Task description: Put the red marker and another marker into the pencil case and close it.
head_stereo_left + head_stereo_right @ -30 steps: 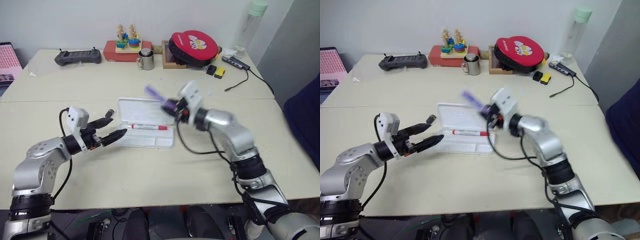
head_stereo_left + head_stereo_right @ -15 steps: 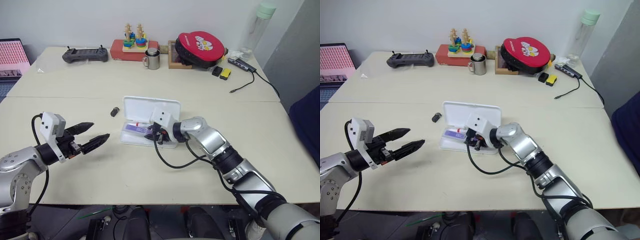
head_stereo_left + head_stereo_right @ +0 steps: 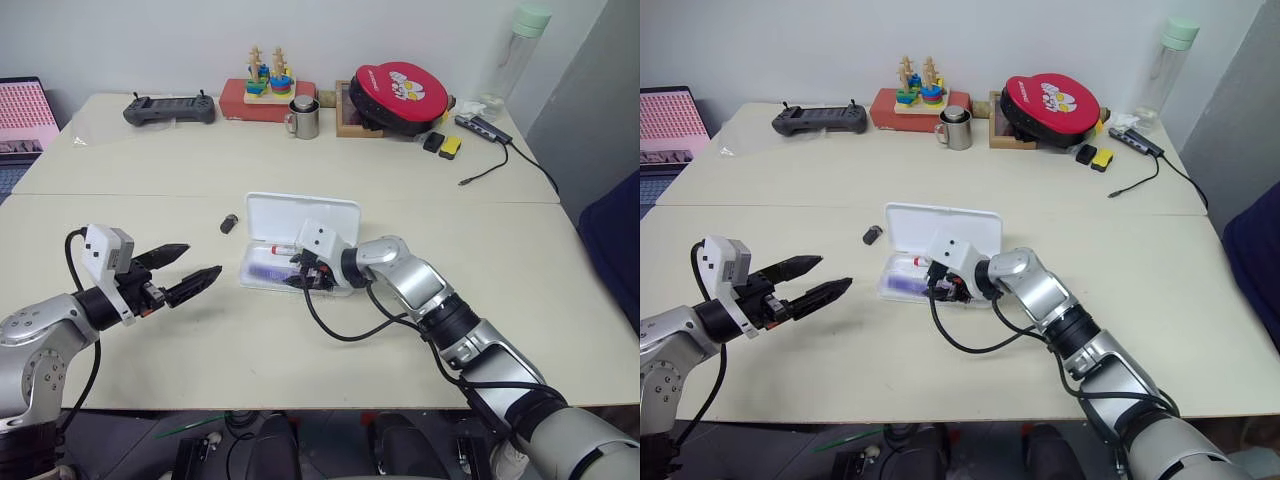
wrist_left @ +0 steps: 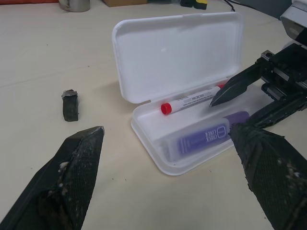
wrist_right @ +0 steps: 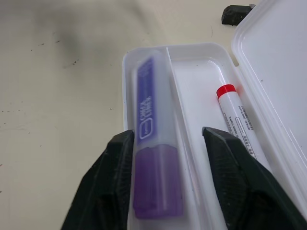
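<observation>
Right gripper (image 5: 165, 179) newly parted, purple marker (image 5: 154, 163) label unreadable

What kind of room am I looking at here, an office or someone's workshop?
Probably an office or lab workspace used for testing. Plain pale tables pushed together hold a handheld controller, a steel mug, a wooden stacking toy and a loose cable hub, with a laptop screen at the edge.

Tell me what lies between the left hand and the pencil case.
In the left eye view, bare tabletop separates the left hand from the pencil case; a small dark object lies farther back.
</observation>
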Controlling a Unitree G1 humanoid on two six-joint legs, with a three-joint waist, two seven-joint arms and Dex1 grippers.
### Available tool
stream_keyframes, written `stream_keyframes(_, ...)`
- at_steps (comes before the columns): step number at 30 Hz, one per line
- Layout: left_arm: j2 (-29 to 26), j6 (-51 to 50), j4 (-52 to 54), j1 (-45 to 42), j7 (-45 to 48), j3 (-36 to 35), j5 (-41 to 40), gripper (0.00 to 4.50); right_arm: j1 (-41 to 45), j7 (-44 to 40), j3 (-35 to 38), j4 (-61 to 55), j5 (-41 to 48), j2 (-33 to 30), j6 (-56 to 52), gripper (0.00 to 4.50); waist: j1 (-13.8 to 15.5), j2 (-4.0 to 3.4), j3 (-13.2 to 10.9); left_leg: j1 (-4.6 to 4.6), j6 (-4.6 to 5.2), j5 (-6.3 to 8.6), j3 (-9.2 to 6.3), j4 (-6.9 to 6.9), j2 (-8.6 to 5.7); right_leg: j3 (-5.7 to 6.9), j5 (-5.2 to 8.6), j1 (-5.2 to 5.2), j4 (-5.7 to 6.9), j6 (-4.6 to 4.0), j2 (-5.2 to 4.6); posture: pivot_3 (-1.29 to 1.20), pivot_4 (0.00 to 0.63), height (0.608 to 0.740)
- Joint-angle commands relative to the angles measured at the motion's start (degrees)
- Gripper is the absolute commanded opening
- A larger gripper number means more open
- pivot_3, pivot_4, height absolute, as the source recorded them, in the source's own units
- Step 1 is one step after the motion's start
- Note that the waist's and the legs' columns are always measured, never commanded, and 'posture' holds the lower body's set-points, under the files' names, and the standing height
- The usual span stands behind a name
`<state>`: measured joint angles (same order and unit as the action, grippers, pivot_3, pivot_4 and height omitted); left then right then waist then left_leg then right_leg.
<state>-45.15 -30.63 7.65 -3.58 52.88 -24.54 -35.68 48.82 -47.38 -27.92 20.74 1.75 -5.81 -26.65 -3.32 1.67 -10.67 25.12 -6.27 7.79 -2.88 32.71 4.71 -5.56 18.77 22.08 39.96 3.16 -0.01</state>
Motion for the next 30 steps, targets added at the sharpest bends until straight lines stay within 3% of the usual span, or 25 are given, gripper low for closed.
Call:
stream_keyframes(1,0.15,-0.56,-0.03,-2.70,-1.17,-0.27,-1.12,4.50,1.13,-0.09,2.48,-1.86,0.27,0.05,0.98,3.25,0.05,0.00,0.00,0.00,0.00,0.00,0.00,0.00,0.00,0.00,0.00,0.00,0.00,0.00,0.00,0.00,0.150,0.740)
stream_keyframes(5,1.24,0.35,-3.33,-6.11,-5.13,1.21,1.97,4.50,1.68,0.07,6.53,-4.91,2.88,0.96,3.17,4.24,0.03,0.00,0.00,0.00,0.00,0.00,0.00,0.01,0.00,0.01,0.00,-0.01,0.00,0.01,0.00,0.00,0.150,0.740)
stream_keyframes(7,1.92,1.11,-5.92,-8.42,-7.63,3.82,5.06,4.50,1.87,0.82,10.10,-9.15,5.43,1.73,4.54,4.49,0.09,-0.01,-0.01,0.00,0.00,0.00,0.00,0.01,-0.01,0.01,0.00,-0.01,0.01,0.01,0.01,0.00,0.150,0.740)
stream_keyframes(13,5.33,3.95,-20.28,-18.86,-17.23,10.91,15.70,4.50,0.85,3.69,16.35,-22.67,10.86,0.85,-2.48,4.49,0.47,0.07,0.03,0.03,0.00,0.00,-0.07,0.01,0.00,0.06,-0.01,-0.05,0.02,0.01,0.04,0.00,0.150,0.740)
stream_keyframes(19,9.83,11.44,-39.32,-32.56,-17.01,17.39,22.45,4.50,-3.26,8.47,17.39,-27.95,9.53,-2.88,-5.78,4.49,1.60,0.10,0.05,0.03,0.01,-0.01,-0.09,0.03,-0.02,0.11,-0.01,-0.04,0.05,0.00,0.04,0.00,0.150,0.740)
stream_keyframes(28,13.94,18.98,-59.31,-43.98,-14.96,21.80,28.55,4.50,-6.00,13.26,17.58,-34.89,10.49,-4.15,-10.02,4.49,1.29,0.10,0.05,0.37,0.00,-0.01,-0.14,0.10,-0.06,0.12,-0.10,0.17,0.04,0.13,0.04,0.00,0.150,0.740)
stream_keyframes(30,13.59,19.67,-60.90,-44.79,-15.89,21.80,29.53,4.13,-5.99,13.87,18.00,-35.43,10.64,-4.72,-10.38,4.50,1.32,0.10,0.06,0.37,0.00,-0.01,-0.13,0.11,-0.07,0.11,-0.10,0.16,0.03,0.13,0.03,0.00,0.150,0.740)
